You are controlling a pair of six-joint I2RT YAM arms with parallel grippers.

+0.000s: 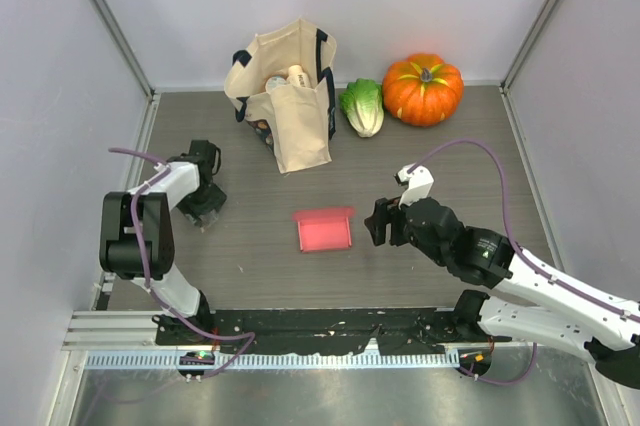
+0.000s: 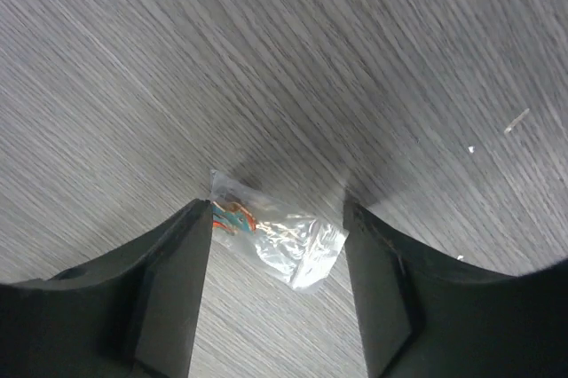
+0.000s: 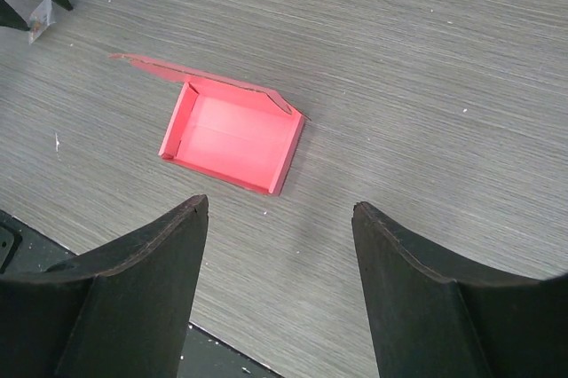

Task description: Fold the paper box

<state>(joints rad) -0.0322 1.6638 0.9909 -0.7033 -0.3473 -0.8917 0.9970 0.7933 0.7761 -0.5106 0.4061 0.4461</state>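
— Checking the right fingers [image 3: 133, 289] first: how do they stand?
— Spread wide, grasping nothing, above the grey worktop [image 3: 426, 59]. The paper box [image 3: 232, 134] lies just beyond their tips, a little toward the left-hand finger, apart from both.
— How does it lie?
— Flat on the worktop, a shallow pink tray with its walls up and its lid flap open on the side farthest from the fingers.
— And the left fingers [image 2: 160, 298]?
— Released too, tips low over the worktop. A small clear plastic packet [image 2: 282, 238] lies between them, one end by the left-hand finger; whether it touches I cannot tell.
— Anything past the box?
— A cream tote bag [image 1: 285, 96], a green lettuce [image 1: 363, 106] and an orange pumpkin [image 1: 423, 88], well beyond both pairs of fingers
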